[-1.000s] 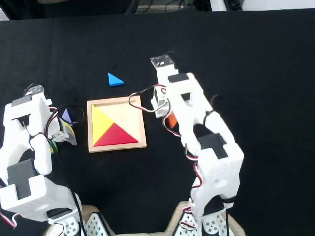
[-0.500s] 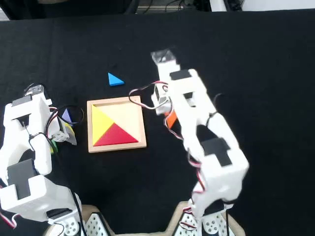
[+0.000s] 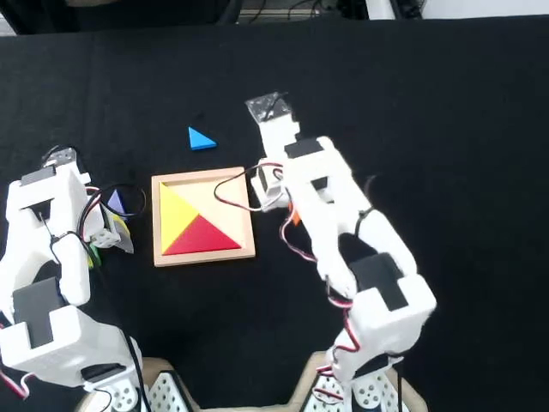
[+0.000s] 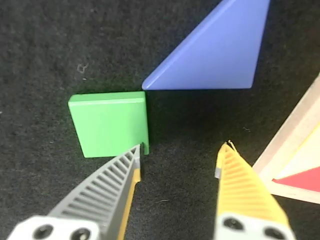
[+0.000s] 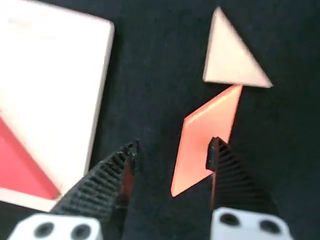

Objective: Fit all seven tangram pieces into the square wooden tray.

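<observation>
Right wrist view: right gripper (image 5: 173, 145) parted, one finger overlapping orange piece (image 5: 210, 120).

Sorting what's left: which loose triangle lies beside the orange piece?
The cream triangle, next to the orange piece; the bright blue triangle lies alone, the violet-blue triangle beside the green square.

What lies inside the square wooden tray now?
The square wooden tray holds a yellow triangle and a red triangle, touching; the rest shows bare wood. A cable of the right arm crosses one corner, hiding a thin strip.
</observation>
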You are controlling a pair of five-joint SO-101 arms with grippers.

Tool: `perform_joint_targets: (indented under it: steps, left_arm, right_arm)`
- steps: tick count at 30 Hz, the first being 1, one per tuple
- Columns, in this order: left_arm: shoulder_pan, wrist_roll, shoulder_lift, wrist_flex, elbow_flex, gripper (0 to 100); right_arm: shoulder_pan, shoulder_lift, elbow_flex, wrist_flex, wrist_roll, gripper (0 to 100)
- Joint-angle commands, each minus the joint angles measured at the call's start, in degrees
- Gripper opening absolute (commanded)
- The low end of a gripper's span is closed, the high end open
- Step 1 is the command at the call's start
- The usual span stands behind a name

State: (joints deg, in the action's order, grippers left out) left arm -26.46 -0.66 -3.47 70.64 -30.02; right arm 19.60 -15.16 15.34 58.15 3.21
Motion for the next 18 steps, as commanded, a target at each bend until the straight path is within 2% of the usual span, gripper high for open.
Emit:
perform_joint_targets:
  steps: [1, 5, 18]
  left_arm:
    - [-0.4, 0.5, 0.4, -0.1, 0.0, 24]
    - [-0.4, 0.5, 0.3, -0.1, 0.0, 24]
    - [-0.4, 0.6, 0.3, -0.1, 0.0, 24]
  right_arm:
    - [-1.1, -1.8, -5.6, -0.6, 0.6, 21.1]
    - [-2.5, -3.5, -8.7, 2.6, 0.7, 21.1]
    - [-2.5, -7.3, -9.5, 2.8, 0.8, 21.1]
